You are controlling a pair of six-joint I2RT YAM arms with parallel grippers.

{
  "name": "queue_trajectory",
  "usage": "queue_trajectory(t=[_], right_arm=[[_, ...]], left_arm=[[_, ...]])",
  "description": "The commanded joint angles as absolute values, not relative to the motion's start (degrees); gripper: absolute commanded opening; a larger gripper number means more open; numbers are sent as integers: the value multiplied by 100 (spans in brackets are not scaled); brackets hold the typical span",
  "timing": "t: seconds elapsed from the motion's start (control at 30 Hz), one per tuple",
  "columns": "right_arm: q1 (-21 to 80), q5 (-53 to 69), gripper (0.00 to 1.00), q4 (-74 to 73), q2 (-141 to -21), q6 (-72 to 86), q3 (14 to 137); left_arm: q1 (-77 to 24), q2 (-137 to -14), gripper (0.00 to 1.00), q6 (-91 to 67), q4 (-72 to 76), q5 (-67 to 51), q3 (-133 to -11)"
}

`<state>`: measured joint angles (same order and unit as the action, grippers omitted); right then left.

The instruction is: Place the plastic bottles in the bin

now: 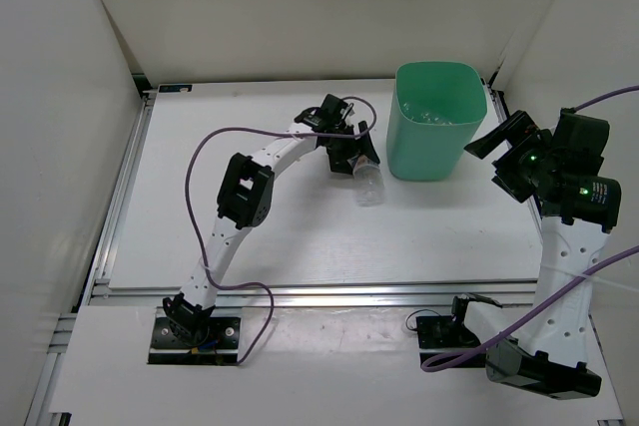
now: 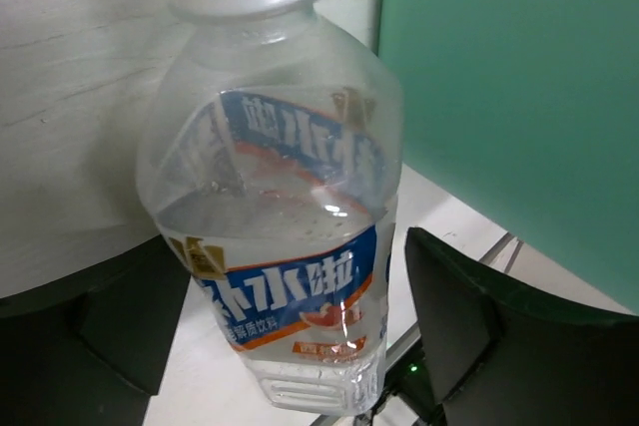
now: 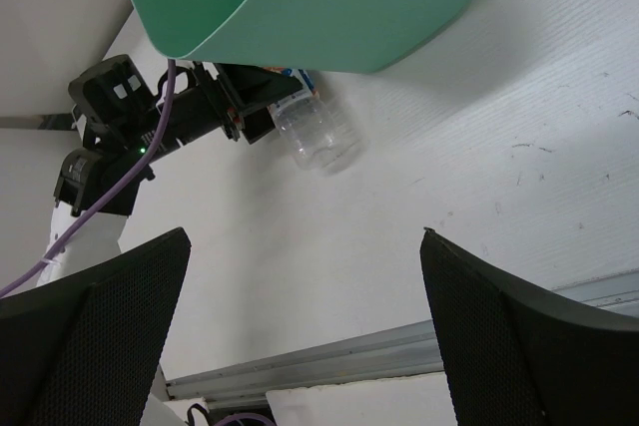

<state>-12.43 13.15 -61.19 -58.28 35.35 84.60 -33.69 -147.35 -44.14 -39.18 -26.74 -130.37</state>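
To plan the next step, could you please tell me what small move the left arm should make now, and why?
Probably close the left gripper, then raise it and swing it over the bin: it is still open around the labelled bottle beside the bin's wall, not yet above its opening.

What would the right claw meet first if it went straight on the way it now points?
Probably the bare table: the open right claw tilts down toward it, short of the bin and the bottle. Depth is unclear, so the bin's base might come first.

Bottle (image 2: 280, 197) clear glossy plastic; bin (image 1: 429, 152) smooth mint plastic; table (image 1: 319, 241) matt white.
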Motion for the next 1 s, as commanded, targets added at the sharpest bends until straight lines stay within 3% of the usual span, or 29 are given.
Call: queue_trajectory(t=[0.0,0.4,0.57,0.67,0.77,0.97], right_arm=[[-1274,1239,100,-6064,-5810,3393,8561],[-1274,1625,100,-5880,-5810,3516,8333],[-1274,2485,100,-5583,-5923,3568,8192],[-1274,3636,100,-5022,-5977,3744,7972],[-1274,4793,100,-4370,-5977,4077,7586],[-1274,5703,100,-3148,-6398,4535,7321]], left_arm=[[-3410,-14801,94,-4438,-4052,-2777,-12868],[-3147,-12956,70,-4043,-4104,-2609,-11004],[-2997,-11937,66,-4192,-4104,-3005,-11082],[-2997,-11559,63,-4192,-4104,-3645,-11512],[-3050,-11444,63,-4192,-4104,-4586,-11986],[-3190,-11285,57,-4253,-3982,-5905,-12444]])
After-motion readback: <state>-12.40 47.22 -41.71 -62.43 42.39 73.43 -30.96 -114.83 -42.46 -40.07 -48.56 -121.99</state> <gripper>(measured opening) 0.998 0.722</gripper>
